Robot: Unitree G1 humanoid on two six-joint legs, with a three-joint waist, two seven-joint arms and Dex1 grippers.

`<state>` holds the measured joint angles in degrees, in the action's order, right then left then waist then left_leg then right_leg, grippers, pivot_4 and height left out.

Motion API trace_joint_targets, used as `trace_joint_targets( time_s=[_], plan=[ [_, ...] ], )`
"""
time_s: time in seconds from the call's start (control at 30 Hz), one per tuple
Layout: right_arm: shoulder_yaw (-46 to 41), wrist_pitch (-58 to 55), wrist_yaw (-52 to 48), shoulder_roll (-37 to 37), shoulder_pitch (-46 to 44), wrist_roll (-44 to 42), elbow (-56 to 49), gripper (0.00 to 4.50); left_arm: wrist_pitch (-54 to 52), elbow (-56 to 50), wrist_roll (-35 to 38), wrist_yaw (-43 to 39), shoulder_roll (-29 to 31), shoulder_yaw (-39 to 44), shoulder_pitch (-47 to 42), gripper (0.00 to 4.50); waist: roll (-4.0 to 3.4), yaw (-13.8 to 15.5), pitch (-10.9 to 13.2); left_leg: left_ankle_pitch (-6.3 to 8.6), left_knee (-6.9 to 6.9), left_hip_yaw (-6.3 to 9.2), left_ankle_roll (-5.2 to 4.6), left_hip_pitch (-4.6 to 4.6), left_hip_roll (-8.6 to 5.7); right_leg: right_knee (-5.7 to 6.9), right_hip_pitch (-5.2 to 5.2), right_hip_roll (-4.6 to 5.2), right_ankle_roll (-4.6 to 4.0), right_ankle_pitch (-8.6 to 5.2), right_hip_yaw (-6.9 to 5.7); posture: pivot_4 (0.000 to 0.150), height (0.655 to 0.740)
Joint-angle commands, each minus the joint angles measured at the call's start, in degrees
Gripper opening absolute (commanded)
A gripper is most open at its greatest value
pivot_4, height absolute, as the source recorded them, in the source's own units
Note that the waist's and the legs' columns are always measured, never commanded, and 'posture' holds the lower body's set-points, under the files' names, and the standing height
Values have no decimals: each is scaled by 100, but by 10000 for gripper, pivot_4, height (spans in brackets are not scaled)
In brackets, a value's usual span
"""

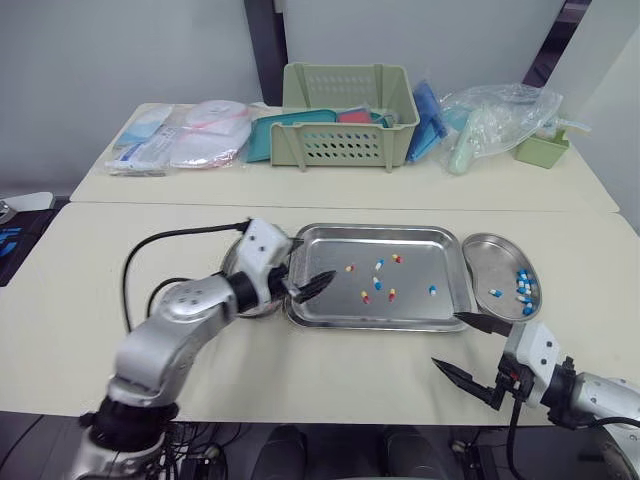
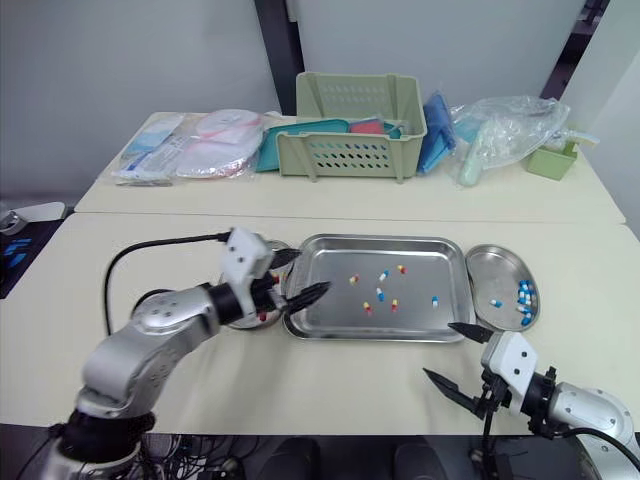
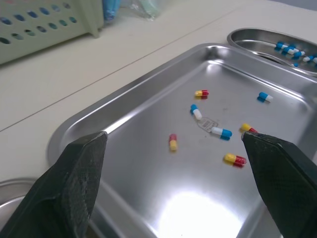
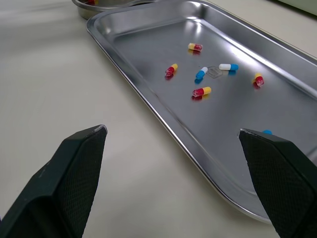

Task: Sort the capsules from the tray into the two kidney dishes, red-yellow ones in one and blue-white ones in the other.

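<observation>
A steel tray (image 1: 330, 312) lies mid-table and holds several loose capsules: red-yellow ones (image 1: 350, 267) and blue-white ones (image 1: 379, 265). The kidney dish (image 1: 488, 256) at the tray's right holds several blue-white capsules (image 1: 523, 290). The other kidney dish (image 2: 246, 320), at the tray's left, sits partly under my left wrist, with red-yellow capsules in it. My left gripper (image 1: 308, 263) is open over the tray's left rim, nothing between its fingers. Open as well, my right gripper (image 1: 448, 340) hovers over the table in front of the tray's right corner, holding nothing.
On the far table stand a green perforated basket (image 1: 345, 115), sealed packets (image 1: 180, 140) at the left, a clear plastic bag (image 1: 495, 120) and a small green box (image 1: 541, 148). A black cable (image 1: 170, 240) loops over the table beside my left arm.
</observation>
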<state>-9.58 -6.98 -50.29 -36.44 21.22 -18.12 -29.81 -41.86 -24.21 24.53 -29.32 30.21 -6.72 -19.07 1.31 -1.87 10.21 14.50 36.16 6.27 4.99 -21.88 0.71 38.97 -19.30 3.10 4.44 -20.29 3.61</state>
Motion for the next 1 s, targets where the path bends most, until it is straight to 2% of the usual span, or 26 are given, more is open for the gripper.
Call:
trace_joint_targets(
  time_s=[0.03,0.13,0.37,0.6,0.77,1.0],
  plan=[
    [-3,142,102,30,8,6,-162,45000,-138,335,-290,236,-258,-236,-364,41100,0,-1,0,0,0,0,0,0,0,1,0,0,0,0,0,1500,7400],
    [35,193,150,67,21,39,-118,45000,21,673,-531,187,-409,-451,-628,33139,0,4,0,0,1,1,0,0,-1,1,0,0,0,0,-1,1500,7400],
    [24,427,207,142,251,111,-57,45000,430,613,-671,-229,-327,-466,-526,33139,0,4,0,-1,1,1,1,-1,-1,0,0,1,0,0,0,1500,7400],
    [-10,594,226,151,375,107,16,45000,622,427,-348,-1575,386,-495,-361,33139,-1,12,0,-1,0,1,1,0,0,1,0,1,0,0,-1,1500,7400],
    [52,599,282,168,383,128,-23,45000,289,413,-406,-1599,247,-773,-563,33139,0,28,0,0,3,-1,1,-3,-2,-2,2,3,0,0,0,1500,7400],
    [121,473,384,136,356,113,-150,45000,382,737,-758,-1547,13,-1197,-705,33139,-1,12,0,0,2,1,0,-1,-2,1,1,1,0,0,-1,1500,7400]
  ],
)
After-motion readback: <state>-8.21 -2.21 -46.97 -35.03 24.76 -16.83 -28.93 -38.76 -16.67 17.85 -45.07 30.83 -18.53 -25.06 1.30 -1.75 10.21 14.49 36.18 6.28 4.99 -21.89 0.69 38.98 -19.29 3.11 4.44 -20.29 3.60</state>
